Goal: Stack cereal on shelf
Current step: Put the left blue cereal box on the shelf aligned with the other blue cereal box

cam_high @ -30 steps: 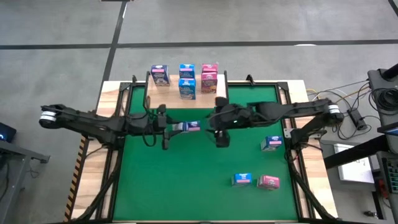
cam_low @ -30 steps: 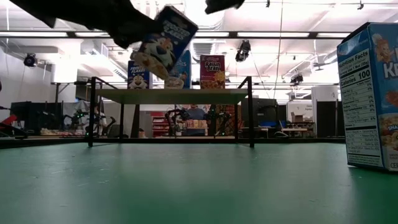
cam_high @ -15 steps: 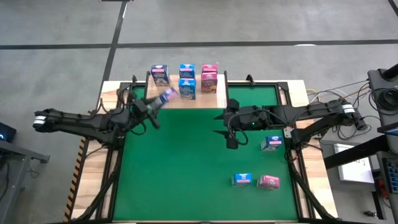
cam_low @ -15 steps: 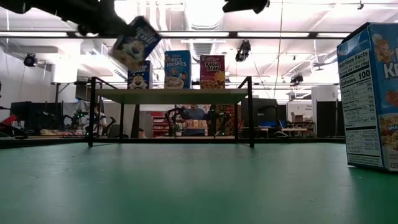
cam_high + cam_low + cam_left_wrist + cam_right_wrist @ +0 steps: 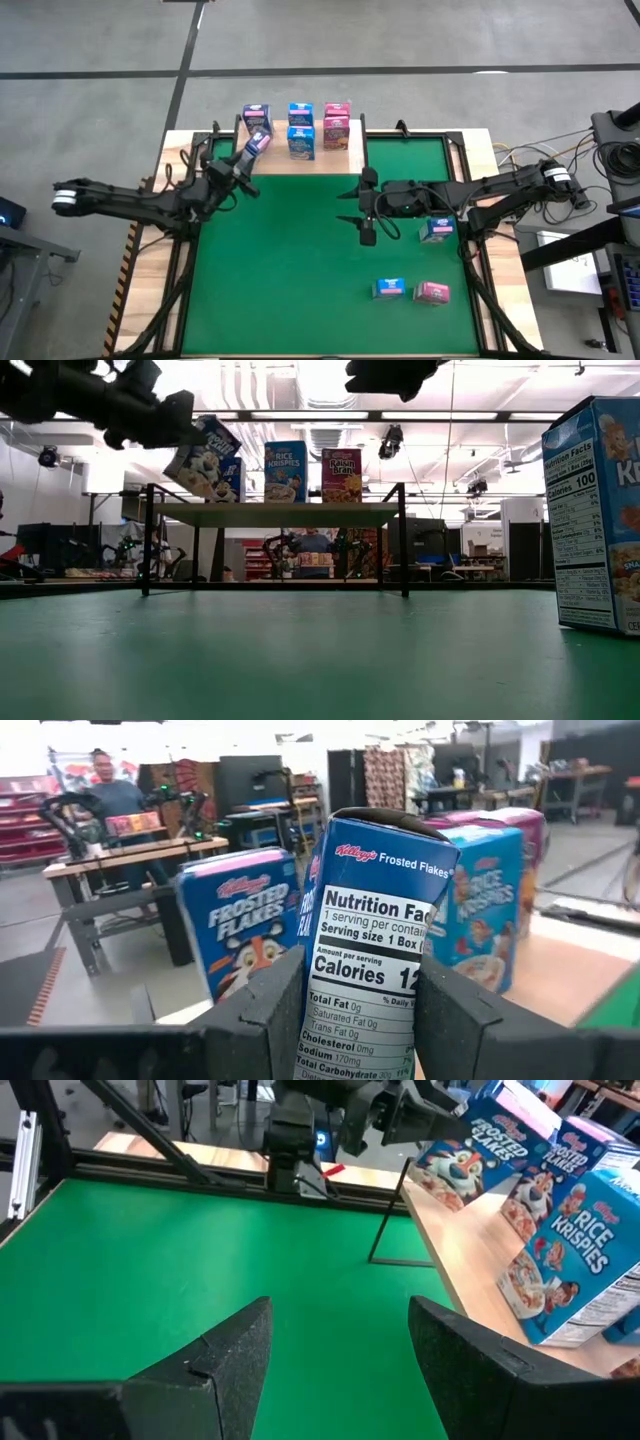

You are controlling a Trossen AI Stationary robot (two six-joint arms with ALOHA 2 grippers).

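My left gripper (image 5: 243, 163) is shut on a blue Frosted Flakes cereal box (image 5: 256, 146), held over the near left corner of the wooden shelf (image 5: 352, 158); the low view shows that box (image 5: 203, 456) tilted above the shelf (image 5: 275, 514). Several cereal boxes stand on the shelf: a Frosted Flakes box (image 5: 256, 119), blue Rice Krispies boxes (image 5: 300, 128) and pink ones (image 5: 337, 122). My right gripper (image 5: 364, 207) hangs open over the green mat (image 5: 300, 270), with nothing between its fingers (image 5: 235, 1352). My left gripper pinches the Frosted Flakes box between its two fingers (image 5: 268, 1012), one on each broad face, with the narrow nutrition panel (image 5: 345, 1000) turned back toward the wrist. The fingers reach in about level, slanting from the table's left toward the far edge. The box is lifted clear and tilted.
Three more boxes lie on the mat at the right: a white-purple one (image 5: 436, 230), a blue one (image 5: 389, 289) and a pink one (image 5: 432, 292). A big blue box (image 5: 592, 515) fills the low view's right edge. The mat's middle and left are bare.
My left gripper has carried the Frosted Flakes box from over the mat's middle toward the far left, up to the shelf's left end, turning as it went; the box stays held and tilted. My right gripper has sunk a little and stays open.
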